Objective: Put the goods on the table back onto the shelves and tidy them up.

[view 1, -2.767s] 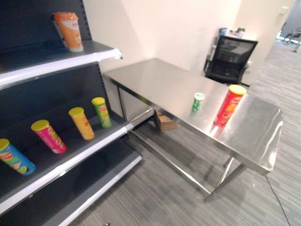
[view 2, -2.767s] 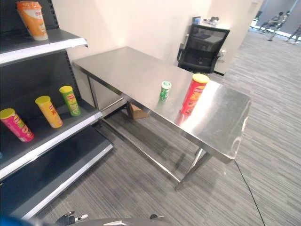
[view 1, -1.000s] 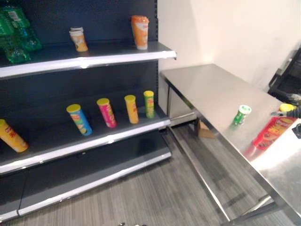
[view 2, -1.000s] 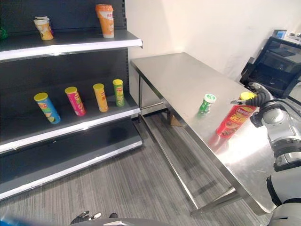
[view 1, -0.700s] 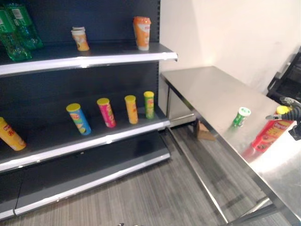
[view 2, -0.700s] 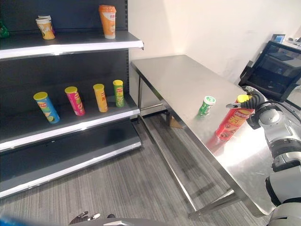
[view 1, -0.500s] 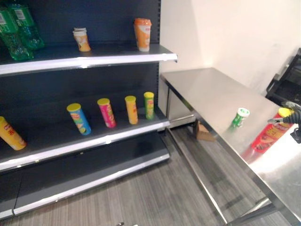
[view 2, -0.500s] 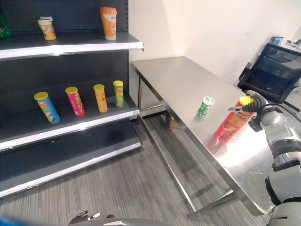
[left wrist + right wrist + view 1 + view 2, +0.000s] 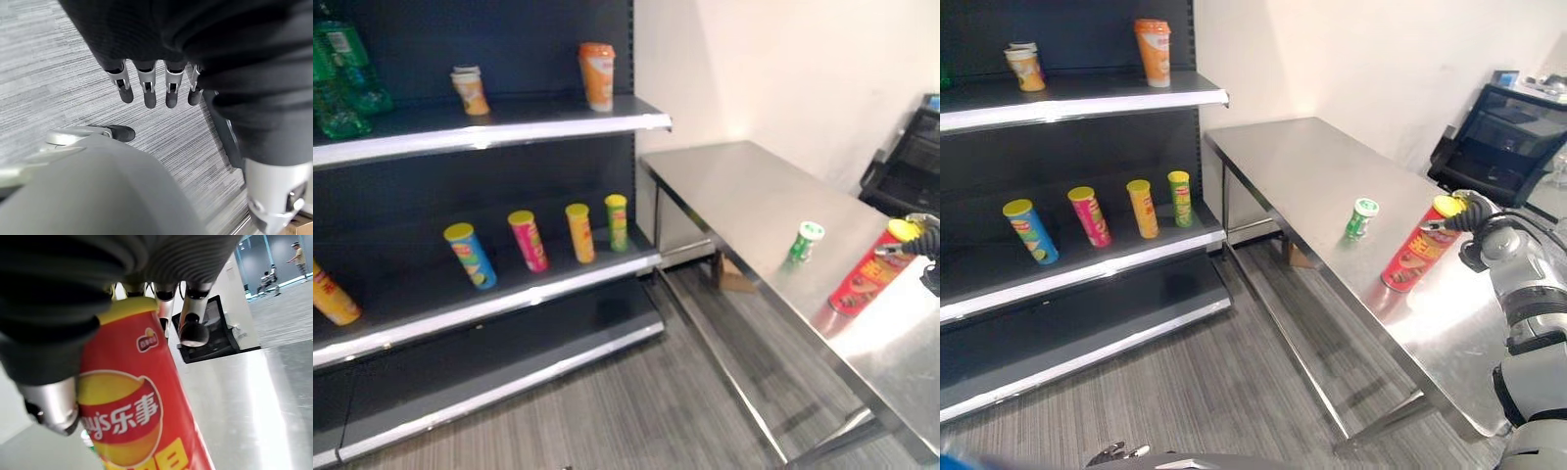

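Note:
A tall red chip can (image 9: 1417,250) with a yellow lid stands on the steel table (image 9: 1302,171) near its right end. A small green can (image 9: 1361,218) stands just left of it. My right hand (image 9: 1474,213) is at the red can's top. In the right wrist view the red can (image 9: 132,416) sits between the half-curled fingers (image 9: 193,328) and the thumb (image 9: 49,406). My left hand (image 9: 156,88) hangs over the carpet with its fingers relaxed and nothing in it.
The dark shelf unit (image 9: 509,299) on the left holds several chip cans (image 9: 527,240) on its middle level, with cups (image 9: 598,75) and green bottles (image 9: 337,83) above. A black office chair (image 9: 1498,142) stands behind the table. A cardboard box (image 9: 734,277) lies under it.
The view has swung left to take in the shelves, and my right hand has come to the red can's top. Over the last second both cans have stayed put.

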Robot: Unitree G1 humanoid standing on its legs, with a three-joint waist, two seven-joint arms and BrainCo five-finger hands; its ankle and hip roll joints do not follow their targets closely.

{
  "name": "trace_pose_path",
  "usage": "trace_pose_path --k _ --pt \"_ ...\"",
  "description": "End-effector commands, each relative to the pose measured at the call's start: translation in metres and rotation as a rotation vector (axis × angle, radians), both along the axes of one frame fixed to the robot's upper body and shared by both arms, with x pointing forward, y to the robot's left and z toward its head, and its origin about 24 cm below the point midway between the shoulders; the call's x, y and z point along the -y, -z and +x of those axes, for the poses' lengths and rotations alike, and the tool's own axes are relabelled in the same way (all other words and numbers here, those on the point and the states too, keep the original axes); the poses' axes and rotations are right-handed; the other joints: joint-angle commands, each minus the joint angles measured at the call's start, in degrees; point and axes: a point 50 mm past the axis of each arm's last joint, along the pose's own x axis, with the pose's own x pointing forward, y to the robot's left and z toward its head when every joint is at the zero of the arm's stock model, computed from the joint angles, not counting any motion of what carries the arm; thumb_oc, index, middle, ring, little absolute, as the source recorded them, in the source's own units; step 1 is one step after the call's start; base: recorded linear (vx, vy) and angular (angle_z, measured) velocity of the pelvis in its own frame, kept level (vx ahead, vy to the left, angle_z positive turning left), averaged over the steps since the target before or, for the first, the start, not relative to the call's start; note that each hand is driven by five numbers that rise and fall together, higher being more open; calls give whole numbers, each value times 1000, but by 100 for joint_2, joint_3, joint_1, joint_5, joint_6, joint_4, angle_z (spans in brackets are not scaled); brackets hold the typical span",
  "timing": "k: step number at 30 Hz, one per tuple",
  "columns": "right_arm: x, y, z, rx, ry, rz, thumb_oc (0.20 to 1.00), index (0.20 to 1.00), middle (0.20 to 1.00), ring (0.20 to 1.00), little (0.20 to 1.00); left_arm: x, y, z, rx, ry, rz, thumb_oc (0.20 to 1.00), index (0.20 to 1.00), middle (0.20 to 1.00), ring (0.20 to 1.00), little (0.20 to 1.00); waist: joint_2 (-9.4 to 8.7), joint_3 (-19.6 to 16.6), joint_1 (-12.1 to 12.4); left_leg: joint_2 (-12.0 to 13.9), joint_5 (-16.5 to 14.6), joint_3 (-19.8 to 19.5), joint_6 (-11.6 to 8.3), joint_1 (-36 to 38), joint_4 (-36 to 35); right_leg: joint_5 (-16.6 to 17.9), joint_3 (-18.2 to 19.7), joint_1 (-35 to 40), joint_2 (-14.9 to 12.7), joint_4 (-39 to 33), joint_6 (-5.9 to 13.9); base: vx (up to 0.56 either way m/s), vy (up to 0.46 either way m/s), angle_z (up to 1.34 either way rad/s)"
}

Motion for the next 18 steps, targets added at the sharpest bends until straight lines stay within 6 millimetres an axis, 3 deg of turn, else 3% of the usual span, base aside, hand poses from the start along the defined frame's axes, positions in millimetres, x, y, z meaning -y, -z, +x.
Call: trace_pose_path --k 1,3,7,9,10,12,13,14,15,18 --pt "-8 -26 0 186 -45 13 200 200 200 200 200 -14 -9 28 98 -23 31 1000 1000 1000 1000 1000 -370 279 88 -3 -513 193 -192 490 67 -363 307 -61 -156 186 58 -85 -23 -11" --pt "-13 -40 -11 326 -99 46 200 200 200 200 200 -15 -13 35 140 -45 33 1000 1000 1000 1000 1000 -375 418 142 -154 -640 -52 -150 226 493 -380 338 -114 -185 220 37 -87 -25 -3" --pt "-17 -59 -31 472 -175 107 200 200 200 200 200 -16 -15 39 174 -54 33 1000 1000 1000 1000 1000 -402 538 178 -219 -660 -71 -176 -109 822 -392 209 -117 -271 249 61 -68 55 16" --pt "-21 -69 -43 565 -233 162 200 200 200 200 200 -21 -16 35 169 -56 41 1000 1000 1000 1000 1000 -391 558 205 87 -496 -53 -277 -153 663 -402 110 -158 -336 316 110 -27 125 36" --pt "-21 -68 -44 565 -230 162 200 200 200 200 200 -21 -16 35 169 -53 42 1000 1000 1000 1000 1000 -392 557 220 93 -488 -52 -281 -142 645 -404 111 -157 -331 319 107 -22 232 17" --pt "-34 -84 -53 618 -309 106 200 200 200 200 200 -29 -18 34 175 -84 71 1000 1000 1000 1000 1000 -412 574 150 709 -160 193 -320 -67 415 -403 50 -231 -559 351 233 -20 295 22" --pt "-33 -84 -53 618 -308 106 200 200 200 200 200 -29 -18 34 175 -83 71 1000 1000 1000 1000 1000 -411 577 158 711 -158 198 -320 -58 408 -403 54 -228 -558 351 232 9 379 25" --pt "-39 -92 -58 655 -341 89 200 200 200 200 200 -34 -19 35 185 -92 91 1000 1000 1000 1000 1000 -345 524 95 1070 210 354 -407 -22 265 -394 27 -254 -688 326 358 37 450 31" --pt "-41 -95 -61 667 -354 85 200 200 200 200 200 -36 -20 35 188 -87 101 1000 1000 1000 1000 1000 -285 484 93 1214 413 321 -502 -15 197 -379 29 -245 -763 311 436 38 448 39" --pt "-49 -101 -65 698 -393 79 200 200 200 200 200 -36 -21 35 188 -75 111 1000 1000 1000 1000 1000 -189 387 122 1243 438 4 -606 -28 198 -311 81 -236 -914 301 563 83 490 30"
